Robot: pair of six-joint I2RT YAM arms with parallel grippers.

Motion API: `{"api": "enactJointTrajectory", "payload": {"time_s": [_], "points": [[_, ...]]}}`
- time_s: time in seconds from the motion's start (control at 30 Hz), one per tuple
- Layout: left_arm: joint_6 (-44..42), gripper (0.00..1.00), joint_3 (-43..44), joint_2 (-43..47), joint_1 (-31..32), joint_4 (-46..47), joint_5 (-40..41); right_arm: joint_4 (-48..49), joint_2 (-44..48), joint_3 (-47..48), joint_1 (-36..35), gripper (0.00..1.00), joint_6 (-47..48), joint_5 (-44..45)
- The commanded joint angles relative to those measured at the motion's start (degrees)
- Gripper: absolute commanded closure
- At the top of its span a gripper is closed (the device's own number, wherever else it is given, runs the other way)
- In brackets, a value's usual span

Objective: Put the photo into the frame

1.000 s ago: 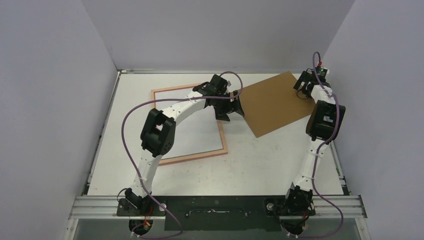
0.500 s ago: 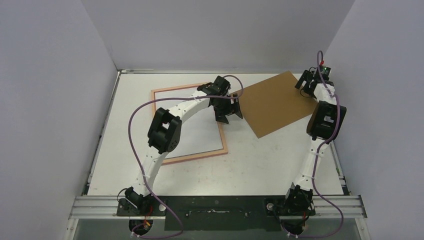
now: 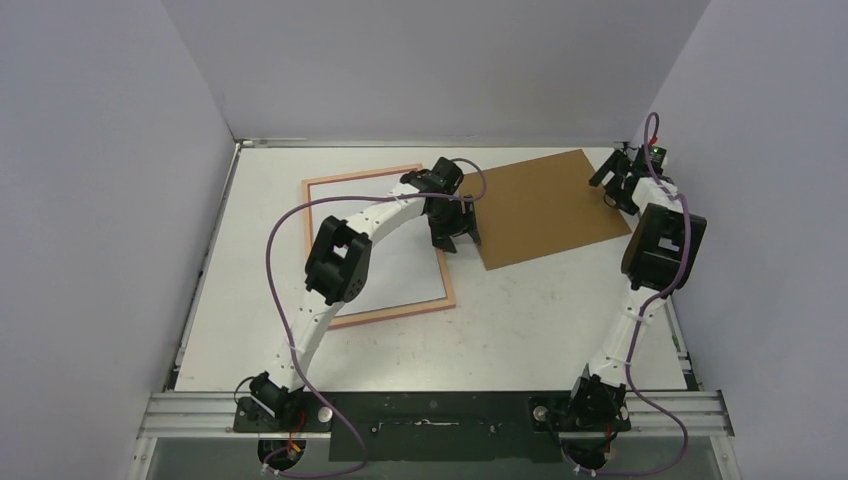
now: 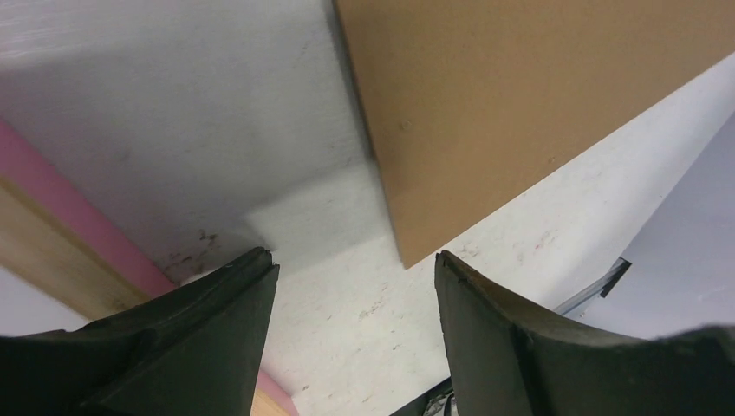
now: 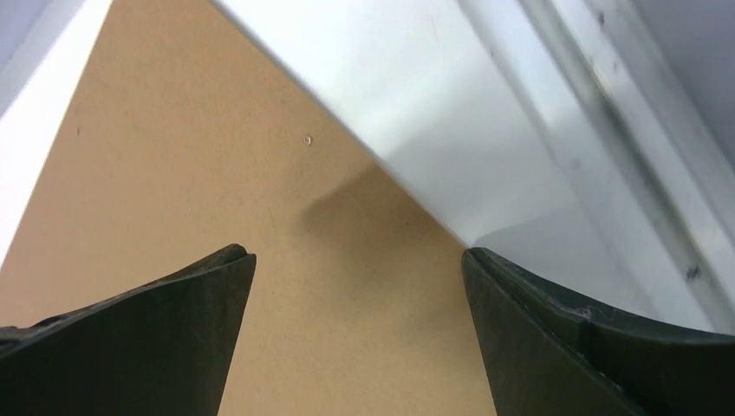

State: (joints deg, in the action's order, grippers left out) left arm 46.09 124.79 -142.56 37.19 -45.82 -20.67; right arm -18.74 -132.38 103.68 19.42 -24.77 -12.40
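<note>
Left fingers (image 3: 449, 238) stand apart with nothing between them, poised low over the right rail of the frame (image 3: 400, 312). The frame lies flat on the left half of the white surface (image 3: 520, 330), its thin pinkish border showing. Whether the white area (image 3: 395, 270) inside it is the photo's back or bare surface cannot be told. Just to the frame's right, with a narrow strip of surface between them, lies a brown board (image 3: 540, 205), its near left corner closest to the left fingers. Over the board's far right edge the right fingers (image 3: 614, 183) are spread wide, gripping nothing.
</note>
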Motion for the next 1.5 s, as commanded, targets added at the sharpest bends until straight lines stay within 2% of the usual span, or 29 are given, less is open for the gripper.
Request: {"api": "enactJointTrajectory", "payload": {"time_s": [0.0, 0.2, 0.33, 0.53, 0.87, 1.1, 1.2, 1.33, 1.47], "points": [[-0.9, 0.35, 3.7, -0.7, 0.3, -5.8, 5.2, -11.9, 0.7, -12.8, -0.9, 0.05, -6.5, -2.1], [-0.6, 0.36, 2.9, -0.8, 0.2, -5.9, 7.0, -11.8, 8.0, -21.7, -0.9, 0.06, -5.8, -0.8], [-0.7, 0.36, 1.7, -0.1, 0.2, -5.7, 8.8, -6.8, 14.2, -27.1, -1.0, 0.06, -6.7, -0.6], [-3.3, 0.36, 0.8, -0.2, 0.1, -1.7, 8.3, -8.4, 18.4, -25.2, -1.1, 0.06, -4.2, 3.0], [-10.0, 0.35, 6.1, 1.5, -0.3, -6.7, 13.9, -10.5, 23.5, -25.0, -1.0, 0.06, -2.1, 6.6], [-14.3, 0.33, 10.9, 1.7, -0.3, -7.6, 17.5, -10.9, 28.7, -27.5, -1.1, 0.06, -4.8, 9.5], [-13.5, 0.33, 11.5, 0.0, -0.6, -7.6, 16.2, -11.1, 31.4, -29.6, -1.3, 0.06, -6.6, 12.0], [-9.3, 0.36, 13.5, -2.8, -0.7, -12.3, 19.1, -13.5, 33.8, -31.9, -2.0, 0.05, -7.3, 21.6], [-9.1, 0.36, 13.1, -4.1, -0.5, -10.5, 17.5, -13.5, 34.2, -33.9, -1.9, 0.05, -6.3, 21.3]]}}
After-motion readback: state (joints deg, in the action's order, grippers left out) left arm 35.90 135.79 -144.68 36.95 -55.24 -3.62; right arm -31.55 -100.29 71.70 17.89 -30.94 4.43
